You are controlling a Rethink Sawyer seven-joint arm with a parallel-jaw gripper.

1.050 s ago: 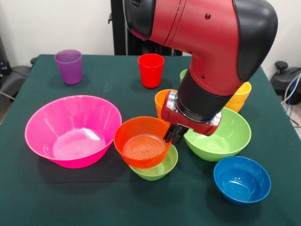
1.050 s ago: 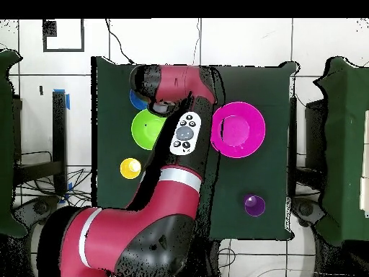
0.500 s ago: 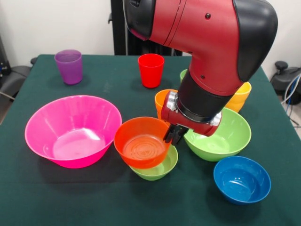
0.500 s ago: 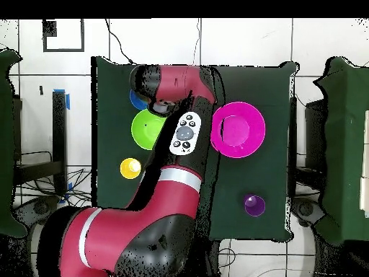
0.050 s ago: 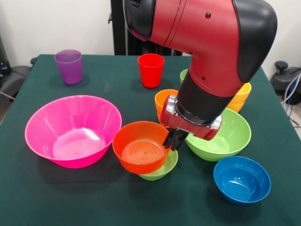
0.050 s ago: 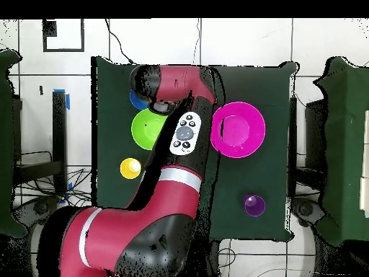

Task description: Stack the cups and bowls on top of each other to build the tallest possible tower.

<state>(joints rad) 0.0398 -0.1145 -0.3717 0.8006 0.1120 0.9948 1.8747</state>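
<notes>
Red-orange bowl, tilted over small green bowl, hangs from pincer.

A dark green table fills the frame. At 9 o'clock a black chair, perhaps; at 3 o'clock, cables beside dark equipment.

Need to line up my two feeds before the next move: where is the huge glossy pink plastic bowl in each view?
Front view: huge glossy pink plastic bowl sits at the left, beside the red-orange bowl.
Overhead view: it lies right of centre, beside the red arm.
Shared landmark: the purple cup.
</notes>
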